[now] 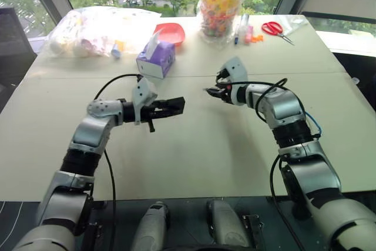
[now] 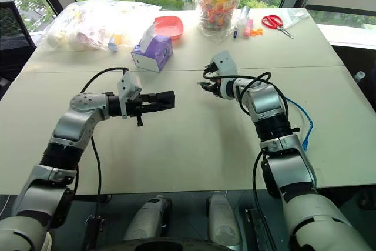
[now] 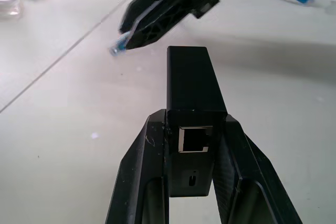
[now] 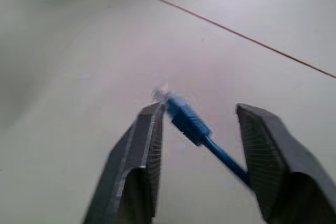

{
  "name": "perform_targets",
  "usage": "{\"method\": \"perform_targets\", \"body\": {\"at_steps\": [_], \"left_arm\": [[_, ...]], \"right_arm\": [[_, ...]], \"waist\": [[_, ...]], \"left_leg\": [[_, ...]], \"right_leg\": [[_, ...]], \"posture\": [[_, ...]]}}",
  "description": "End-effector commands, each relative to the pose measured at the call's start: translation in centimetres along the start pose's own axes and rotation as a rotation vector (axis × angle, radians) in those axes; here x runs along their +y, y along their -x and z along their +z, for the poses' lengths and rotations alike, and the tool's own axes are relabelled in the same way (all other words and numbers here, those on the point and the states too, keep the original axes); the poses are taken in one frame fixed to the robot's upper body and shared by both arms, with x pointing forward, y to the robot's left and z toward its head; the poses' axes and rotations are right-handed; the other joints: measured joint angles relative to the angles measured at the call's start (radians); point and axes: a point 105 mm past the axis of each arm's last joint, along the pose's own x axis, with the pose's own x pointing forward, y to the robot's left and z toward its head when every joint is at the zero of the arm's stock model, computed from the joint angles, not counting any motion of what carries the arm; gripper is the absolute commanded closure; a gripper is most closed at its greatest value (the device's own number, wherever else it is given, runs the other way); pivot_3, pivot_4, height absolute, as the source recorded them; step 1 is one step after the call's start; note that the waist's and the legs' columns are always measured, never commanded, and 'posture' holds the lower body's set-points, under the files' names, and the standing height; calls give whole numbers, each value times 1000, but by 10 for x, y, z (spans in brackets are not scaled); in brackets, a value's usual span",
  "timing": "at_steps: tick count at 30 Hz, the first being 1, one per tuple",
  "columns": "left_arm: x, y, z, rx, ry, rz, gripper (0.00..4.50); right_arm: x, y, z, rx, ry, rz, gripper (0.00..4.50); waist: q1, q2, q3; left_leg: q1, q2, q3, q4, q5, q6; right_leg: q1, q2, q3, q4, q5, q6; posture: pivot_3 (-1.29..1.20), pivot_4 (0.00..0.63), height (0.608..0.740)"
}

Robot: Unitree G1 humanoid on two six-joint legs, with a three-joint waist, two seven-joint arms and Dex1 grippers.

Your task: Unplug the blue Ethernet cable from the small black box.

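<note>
- The box (image 3: pixel 191 124) is a matte black oblong block with square edges, clamped between the two ribbed black fingers of the left gripper (image 1: pixel 170 107), held above the table (image 1: pixel 194 151). One empty port shows on its near face, with a small slot under it.
- The cable (image 4: pixel 191 121) is thin and bright blue, with a clear plug at its tip. It is out of the box and lies between the fingers of the right gripper (image 4: pixel 199 116), which stand apart; the plug rests against one finger, the cord near the other. Whether anything still pinches it is hard to say, as the plug is blurred.
- The two grippers face each other over the pale table, a gap between them: left at 9 o'clock, right at 3.
- More blue cord (image 2: pixel 302 123) trails off beside the right forearm, partly hidden behind it.
- At 12 o'clock, along the far edge: one purple tissue box (image 1: pixel 156 58), one red dish (image 1: pixel 171 32), one patterned orange bucket in clear plastic, one pair of red scissors (image 1: pixel 275 29), and crinkled plastic bags (image 1: pixel 94 30) whose contents are unclear.
</note>
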Motion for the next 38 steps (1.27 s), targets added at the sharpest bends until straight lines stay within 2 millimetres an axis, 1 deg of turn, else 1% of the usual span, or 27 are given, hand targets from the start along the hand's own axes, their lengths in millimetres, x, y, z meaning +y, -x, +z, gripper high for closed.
{"method": "perform_targets", "body": {"at_steps": [1,2,5,7,9,13,17,19,20,22,24,25,27,34,38], "left_arm": [[10,-8,0,-46,-37,93,4011],[12,-12,-2,-55,-29,110,4011],[11,-21,-6,-77,-17,128,4011],[10,-25,-13,-74,-8,139,4011],[10,-27,-24,-63,3,160,4011],[11,-27,-43,-28,15,203,4011],[12,-25,-54,-16,45,233,4011],[10,-22,-61,-7,71,238,2983],[10,-21,-63,-6,80,239,2650],[12,-17,-62,-12,91,248,1792],[15,-13,-59,-20,98,261,778],[17,-9,-56,-31,106,269,358],[20,-1,-49,-48,126,280,358],[21,25,-28,-72,149,303,358],[11,46,-12,-84,158,319,358]], "right_arm": [[-7,19,16,-85,-2,-85,202],[-6,27,18,-104,-18,-81,44],[2,49,20,-146,-69,-54,44],[9,61,15,-149,-97,-40,44],[18,72,5,-141,-110,-26,44],[34,82,-17,-105,-150,-14,44],[41,85,-28,-79,-176,-22,44],[43,86,-32,-69,-184,-26,0],[43,86,-33,-66,-187,-29,0],[42,87,-34,-61,-187,-33,0],[41,89,-36,-52,-178,-37,0],[40,89,-37,-45,-169,-39,0],[38,91,-39,-39,-160,-39,0],[39,100,-37,-65,-103,-6,0],[46,105,-41,-60,-78,49,0]], "waist": [[-1,0,-1],[0,0,-1],[-1,0,-1],[-5,0,-1],[-7,-1,-1],[-12,-1,-1],[-10,0,-1],[-10,-1,-2],[-11,0,-2],[-11,0,-2],[-11,0,-2],[-12,0,-2],[-12,0,-2],[-8,0,-2],[-9,0,-2]], "left_leg": [[0,0,0,0,0,0],[0,0,0,0,0,0],[0,0,0,0,0,0],[0,0,0,1,0,0],[1,0,0,0,0,0],[2,0,0,0,0,1],[3,0,0,2,0,1],[5,0,0,2,0,1],[6,0,0,2,0,1],[7,1,0,2,0,1],[7,1,0,2,0,1],[7,1,0,2,0,1],[7,1,0,1,0,1],[6,1,0,1,0,1],[6,1,0,1,0,1]], "right_leg": [[0,0,0,0,0,0],[0,0,0,1,0,0],[0,0,0,1,0,0],[0,0,0,1,0,0],[0,0,0,1,0,0],[2,0,0,1,0,0],[4,1,0,1,0,0],[6,1,0,1,0,1],[8,1,0,1,0,1],[8,1,0,1,0,1],[8,1,0,1,0,1],[8,1,0,0,0,1],[8,1,0,0,0,1],[8,1,0,0,0,1],[8,1,0,-1,-1,1]], "posture": [[0,150,740],[0,150,740],[0,150,740],[0,150,740],[0,150,740],[0,150,740],[0,150,740],[0,150,740],[0,150,740],[0,150,740],[0,150,740],[0,150,740],[0,150,740],[0,150,740],[0,150,740]]}}
